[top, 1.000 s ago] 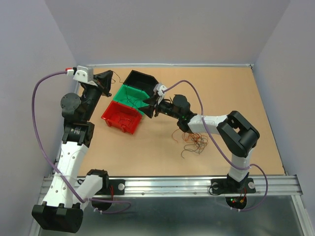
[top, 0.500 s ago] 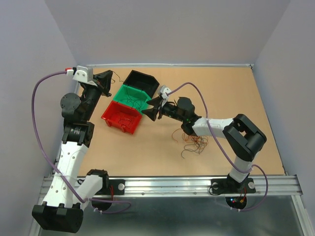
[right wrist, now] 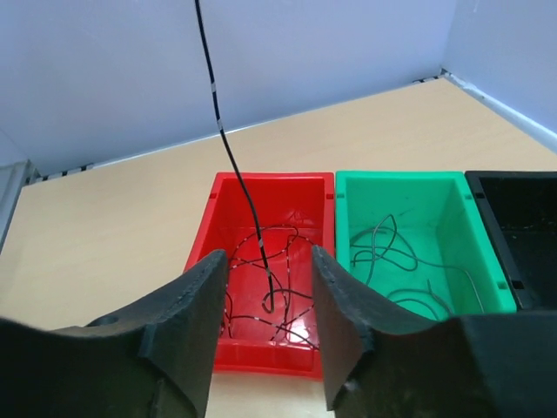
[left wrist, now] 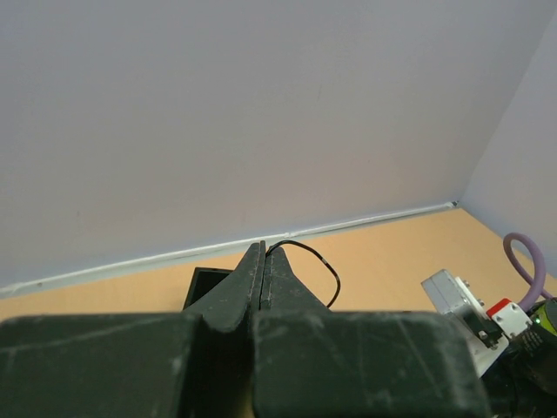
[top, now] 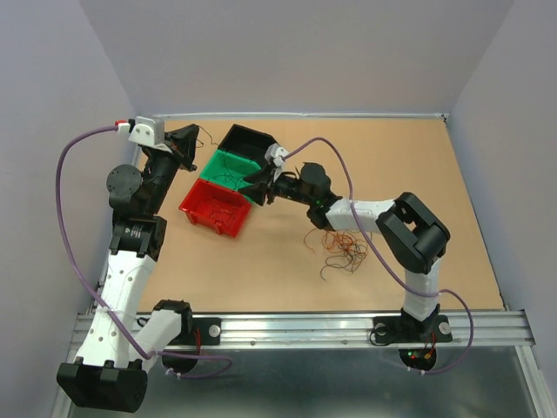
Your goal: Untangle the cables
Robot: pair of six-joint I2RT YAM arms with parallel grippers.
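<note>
red bin (top: 209,219), green bin (top: 228,159), black bin (top: 248,138); tan table (top: 435,192); orange-red and dark cables (top: 341,248).

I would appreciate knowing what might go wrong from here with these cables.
1. The dark cable dangles between the fingers of the open right gripper over the red bin, which holds other cables; it could tangle with them.
2. The left gripper pinches a thin black cable at its tips; it might slip.
3. The right forearm sits close to the loose cable bunch and could drag it.

Straight ahead of the right tool (right wrist: 268,261), red bin (right wrist: 300,196); rightward, green bin (right wrist: 396,177), then black bin (right wrist: 513,200), all on brown table (right wrist: 104,218).
</note>
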